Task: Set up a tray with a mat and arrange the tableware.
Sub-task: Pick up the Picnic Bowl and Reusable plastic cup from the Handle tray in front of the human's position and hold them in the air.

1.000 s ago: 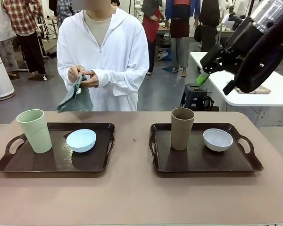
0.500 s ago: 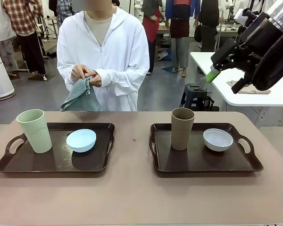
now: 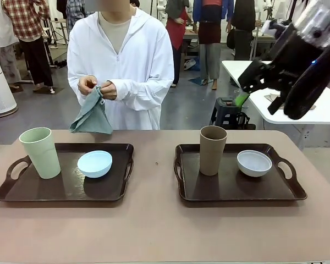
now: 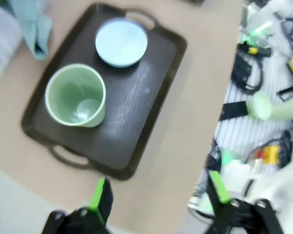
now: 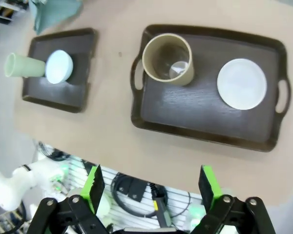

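Across the brown worktop point(image 3: 154, 231) we see the person point(image 3: 121, 60) at the far side, who has let the teal mat point(image 3: 91, 116) hang lower and more open than a second ago. We judge it is about to be spread; neither tray has a mat yet, so the tableware will have to be lifted first. Our left hand point(image 4: 157, 189) hangs wide open and empty above the near edge of the worktop. High at the right, the right arm point(image 3: 302, 66) has swung slightly, and its right hand point(image 5: 151, 176) is also wide open and empty. On the left tray point(image 3: 66, 192) the pale green cup point(image 3: 40, 152) stands upright with the light blue bowl point(image 3: 94, 164) just to its right, both empty. On the right tray point(image 3: 231, 190) the brown cup point(image 3: 212, 149) stands left of the whitish bowl point(image 3: 254, 163), and both are empty too
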{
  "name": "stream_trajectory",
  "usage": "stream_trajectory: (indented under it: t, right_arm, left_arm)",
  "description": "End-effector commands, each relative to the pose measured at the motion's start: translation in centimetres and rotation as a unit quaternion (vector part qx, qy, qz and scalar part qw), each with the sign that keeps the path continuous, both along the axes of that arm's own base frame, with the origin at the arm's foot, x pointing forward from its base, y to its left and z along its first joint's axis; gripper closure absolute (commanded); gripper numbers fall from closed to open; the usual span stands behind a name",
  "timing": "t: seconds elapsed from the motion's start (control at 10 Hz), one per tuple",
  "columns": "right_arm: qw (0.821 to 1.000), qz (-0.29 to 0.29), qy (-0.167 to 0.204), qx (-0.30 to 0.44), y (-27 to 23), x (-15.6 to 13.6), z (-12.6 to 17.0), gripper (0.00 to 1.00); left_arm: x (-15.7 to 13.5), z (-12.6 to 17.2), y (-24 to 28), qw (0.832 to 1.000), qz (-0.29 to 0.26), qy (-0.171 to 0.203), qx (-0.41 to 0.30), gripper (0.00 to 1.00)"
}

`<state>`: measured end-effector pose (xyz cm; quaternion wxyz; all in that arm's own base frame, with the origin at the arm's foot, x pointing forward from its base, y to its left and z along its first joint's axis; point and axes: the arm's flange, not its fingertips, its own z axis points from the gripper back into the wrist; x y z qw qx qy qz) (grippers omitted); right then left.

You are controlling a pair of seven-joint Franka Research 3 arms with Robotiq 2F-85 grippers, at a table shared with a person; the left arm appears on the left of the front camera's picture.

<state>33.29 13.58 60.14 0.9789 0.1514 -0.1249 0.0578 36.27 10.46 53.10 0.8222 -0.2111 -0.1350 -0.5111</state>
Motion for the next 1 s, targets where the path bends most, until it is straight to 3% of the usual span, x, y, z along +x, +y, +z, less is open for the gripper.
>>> stream_trajectory:
  t: [0.0,0.2,0.3,0.4,0.6,0.7,0.8,0.9]
  right_arm:
    - [0.999,-0.01,0.015,-0.034,4.2,1.3,-0.4,0.0]
    - [0.998,0.013,0.024,-0.05,8.3,2.0,-1.8,0.0]
    - [0.999,0.005,0.027,-0.036,9.8,3.2,-2.8,0.0]
    - [0.999,-0.01,0.025,-0.018,11.0,4.3,-3.6,0.0]
    - [0.999,-0.027,0.033,-0.018,13.5,6.1,-5.3,0.0]
    - [0.998,0.041,0.018,-0.036,14.3,6.0,-5.5,0.0]
    - [0.999,-0.006,0.035,-0.013,12.1,5.0,-5.2,0.0]
    - [0.999,-0.006,0.035,-0.013,12.1,5.0,-5.2,0.0]
  left_arm:
    - [2.5,-1.3,2.9,0.992,-0.09,-0.002,-0.09,0.0]
    - [3.6,-2.6,4.1,0.984,-0.116,-0.041,-0.131,0.0]
    - [4.5,-3.4,4.4,0.98,-0.114,-0.076,-0.146,0.0]
    - [5.3,-4.3,4.6,0.976,-0.119,-0.088,-0.16,0.0]
    - [6.2,-5.8,5.5,0.973,-0.146,-0.079,-0.158,0.0]
    - [6.4,-5.7,6.1,0.974,-0.155,-0.08,-0.147,0.0]
    - [5.6,-4.4,5.9,0.975,-0.156,-0.09,-0.128,0.0]
    - [5.8,-6.4,5.1,0.976,-0.135,-0.078,-0.151,0.0]
